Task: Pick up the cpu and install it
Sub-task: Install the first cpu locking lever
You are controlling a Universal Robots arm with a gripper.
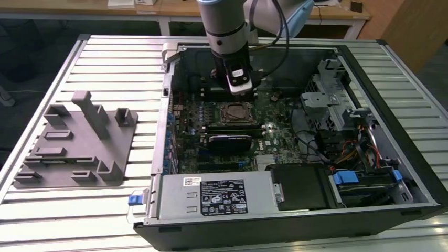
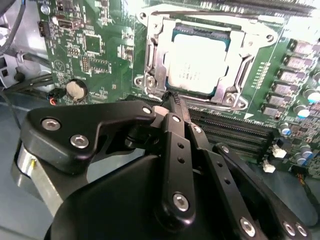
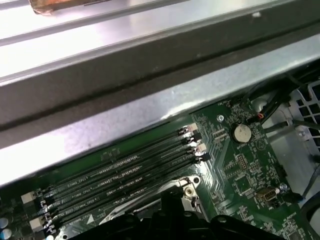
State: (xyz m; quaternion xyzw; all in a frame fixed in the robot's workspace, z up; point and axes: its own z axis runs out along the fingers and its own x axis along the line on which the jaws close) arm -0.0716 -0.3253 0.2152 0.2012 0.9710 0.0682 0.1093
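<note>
The cpu [image 2: 196, 61], a square chip with a shiny silver top, lies flat inside the metal-framed socket [image 2: 150, 65] on the green motherboard [image 2: 100, 45]. In the exterior view the cpu [image 1: 235, 112] sits at the middle of the open computer case [image 1: 364, 68]. My gripper [image 2: 173, 100] hangs just above the board beside the socket, over the memory slots [image 2: 235, 131]. Its black fingers [image 2: 176, 145] meet at the tip with nothing between them. In the exterior view the gripper [image 1: 242, 94] is a little behind the socket. The first wrist view has the gripper's dark edge [image 3: 170, 215] by the socket frame.
Memory slots [image 3: 120, 175] and a coin battery [image 3: 242, 132] lie close to the socket. A power supply [image 1: 217, 194], drive cage [image 1: 329, 84] and cable bundle [image 1: 343, 147] fill the case. A grey fixture block [image 1: 77, 142] stands on the slatted table at the exterior view's left.
</note>
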